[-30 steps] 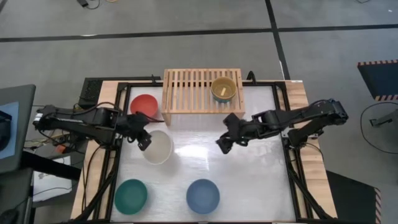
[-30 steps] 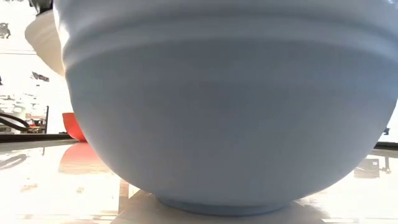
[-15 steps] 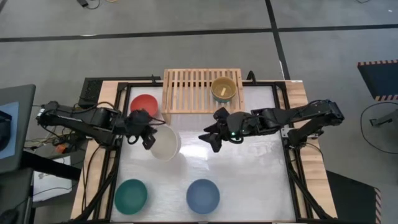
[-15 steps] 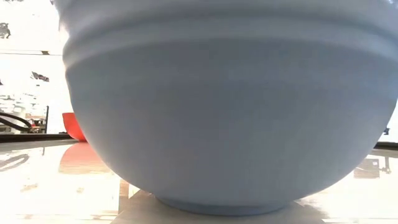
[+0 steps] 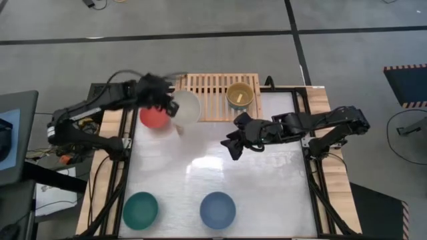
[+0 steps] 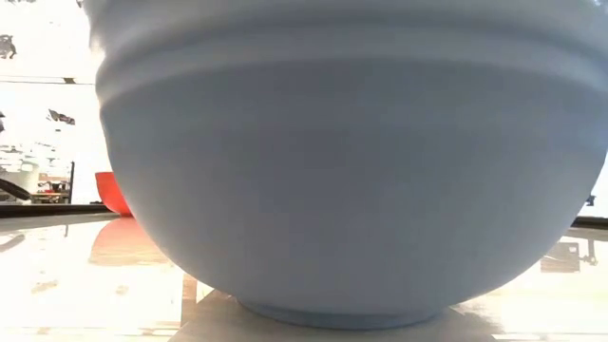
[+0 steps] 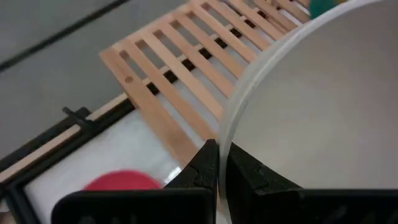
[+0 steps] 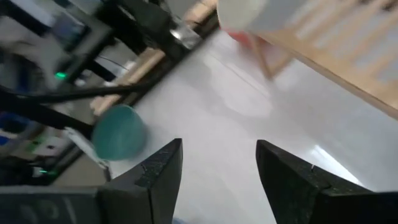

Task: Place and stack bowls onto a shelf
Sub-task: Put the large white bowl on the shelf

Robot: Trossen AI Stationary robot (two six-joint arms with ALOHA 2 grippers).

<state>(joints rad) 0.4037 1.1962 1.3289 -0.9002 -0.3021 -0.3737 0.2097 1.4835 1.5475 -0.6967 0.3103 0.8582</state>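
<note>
Left gripper (image 5: 172, 105) pinching cream bowl (image 5: 186, 107) — seemingly above shelf (image 5: 212, 93)

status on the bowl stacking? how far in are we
Done: one yellowish plastic bowl sits inside a teal one on the slatted light-wood shelf. In hand: the left pincer grips the cream plastic bowl by its rim at the shelf's left end. Left: the red, dark green and blue bowls on the table. The right pincer hangs open, empty.
</note>
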